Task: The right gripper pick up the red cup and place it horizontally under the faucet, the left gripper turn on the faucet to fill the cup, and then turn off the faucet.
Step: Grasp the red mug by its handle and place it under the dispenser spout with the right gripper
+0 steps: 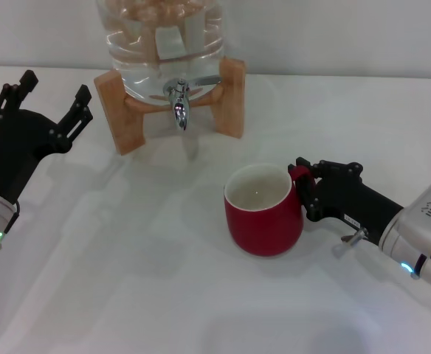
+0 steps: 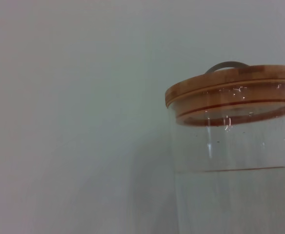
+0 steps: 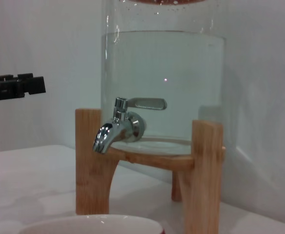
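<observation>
Water jar (image 1: 160, 37): clear, filled high, closed by a wooden lid (image 2: 230, 87) with a metal loop on top. It sits in a wooden stand (image 1: 123, 110) at the back of the white table (image 1: 127, 258). Raising the jar this way leaves room under the spout for a cup.

Left gripper (image 1: 49, 99): hangs to the left of the stand, well apart from it, fingers spread wide, holding nothing. Its wrist camera sees only the jar's upper wall and lid. Judgement: it is parked within reach of the lever, waiting until the cup is in place.

Right gripper (image 1: 304, 188): low over the table at right, reaching in from the side, fingers at the cup's handle side. They appear to close around the handle; the handle itself is in view between them, so the grasp looks seated. A side approach suits the handle and keeps the cup mouth upward.

Red cup (image 1: 263, 210): upright on the table, white inside, apparently empty. It stands in front of the stand and to the right of the spout line, not under it. Only its rim shows in the right wrist view.

Faucet (image 1: 178, 99): chrome, spout down, lever lying level to one side in the right wrist view; no water running. Judgement: task is at the pick-up step; cup transfer and filling are not yet done.
</observation>
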You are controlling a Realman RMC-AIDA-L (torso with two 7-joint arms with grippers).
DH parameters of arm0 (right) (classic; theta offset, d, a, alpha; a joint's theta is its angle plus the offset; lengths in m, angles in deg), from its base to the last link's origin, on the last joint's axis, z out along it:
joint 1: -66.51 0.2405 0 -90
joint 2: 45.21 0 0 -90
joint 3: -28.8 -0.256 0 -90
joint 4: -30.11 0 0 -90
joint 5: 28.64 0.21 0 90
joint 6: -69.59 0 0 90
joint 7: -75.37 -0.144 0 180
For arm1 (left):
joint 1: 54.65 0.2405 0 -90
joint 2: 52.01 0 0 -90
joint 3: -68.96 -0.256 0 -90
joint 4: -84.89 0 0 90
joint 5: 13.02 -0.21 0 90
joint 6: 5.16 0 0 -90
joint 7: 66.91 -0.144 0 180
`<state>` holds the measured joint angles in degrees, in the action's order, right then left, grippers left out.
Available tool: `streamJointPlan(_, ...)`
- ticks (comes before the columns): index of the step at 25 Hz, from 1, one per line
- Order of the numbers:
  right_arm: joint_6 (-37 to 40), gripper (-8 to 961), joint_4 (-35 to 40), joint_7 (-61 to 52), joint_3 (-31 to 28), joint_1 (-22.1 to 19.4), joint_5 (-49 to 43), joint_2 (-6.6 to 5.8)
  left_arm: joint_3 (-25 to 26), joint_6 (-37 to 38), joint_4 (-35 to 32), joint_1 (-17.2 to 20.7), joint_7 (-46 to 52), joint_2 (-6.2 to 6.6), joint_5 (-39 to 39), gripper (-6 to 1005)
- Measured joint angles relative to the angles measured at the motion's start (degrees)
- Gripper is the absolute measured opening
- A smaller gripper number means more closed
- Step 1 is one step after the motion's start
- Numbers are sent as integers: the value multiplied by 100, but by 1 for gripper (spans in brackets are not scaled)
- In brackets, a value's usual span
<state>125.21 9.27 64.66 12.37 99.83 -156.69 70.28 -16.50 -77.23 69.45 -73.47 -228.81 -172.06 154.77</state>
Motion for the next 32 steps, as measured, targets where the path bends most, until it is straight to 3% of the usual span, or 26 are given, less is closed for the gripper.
streamJointPlan(32, -1048, 110, 99, -1, -30, 1108, 0, 47, -32, 0, 15, -85, 0, -18, 0, 875)
